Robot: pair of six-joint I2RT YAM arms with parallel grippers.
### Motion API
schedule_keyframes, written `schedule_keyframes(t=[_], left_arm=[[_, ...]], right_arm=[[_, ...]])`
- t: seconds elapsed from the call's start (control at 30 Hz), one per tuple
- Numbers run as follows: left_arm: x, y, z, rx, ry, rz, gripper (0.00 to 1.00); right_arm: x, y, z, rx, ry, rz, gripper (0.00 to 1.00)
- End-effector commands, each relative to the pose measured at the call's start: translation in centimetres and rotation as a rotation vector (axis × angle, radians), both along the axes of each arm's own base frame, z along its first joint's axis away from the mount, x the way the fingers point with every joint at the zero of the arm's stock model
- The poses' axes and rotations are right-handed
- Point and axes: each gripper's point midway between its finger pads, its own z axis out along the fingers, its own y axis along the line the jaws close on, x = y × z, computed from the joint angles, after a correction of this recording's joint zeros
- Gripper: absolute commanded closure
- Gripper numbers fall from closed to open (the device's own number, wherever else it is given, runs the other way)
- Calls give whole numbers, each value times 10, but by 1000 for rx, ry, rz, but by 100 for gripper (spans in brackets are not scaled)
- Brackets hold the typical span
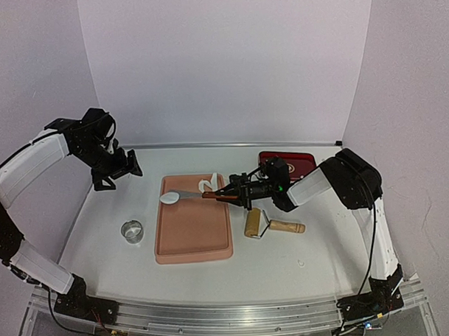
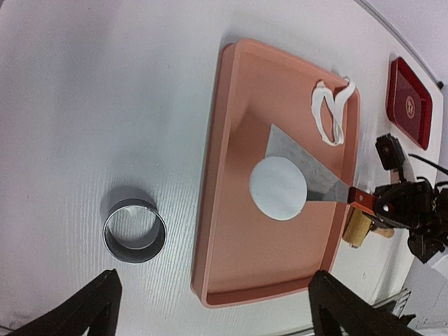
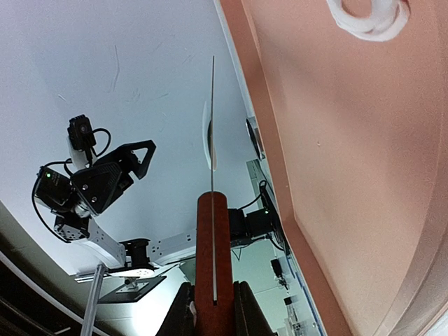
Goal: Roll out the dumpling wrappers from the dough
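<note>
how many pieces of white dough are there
2. A round wrapper lies on the spatula blade over the tray; a ragged strip sits in the tray's far right corner. None seems hidden.

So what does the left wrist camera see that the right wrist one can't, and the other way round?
Only the left wrist view shows the red box, the rolling pin, and the wrapper as a round face lying on the spatula blade. Only the right wrist view shows the left arm from outside, and the spatula edge-on as a thin line. Both show the tray, the ragged dough strip in it, and the right hand gripping the spatula handle.
</note>
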Motion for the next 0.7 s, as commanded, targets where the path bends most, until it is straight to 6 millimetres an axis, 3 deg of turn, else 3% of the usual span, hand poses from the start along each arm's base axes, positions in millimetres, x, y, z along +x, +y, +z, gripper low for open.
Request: schedule_keyframes(t=[0.0,0.33,0.67], left_arm=[[9,12,30,9,-128,62,0],[9,15,35,10,-161,79,0],[-1,15,31,-9,-155,72,0]], right_arm=[[13,-9,82,121,-127,-27,100],[38,-40,137,172,-185,-101,100],[74,-103,166,181,-223,-247,100]])
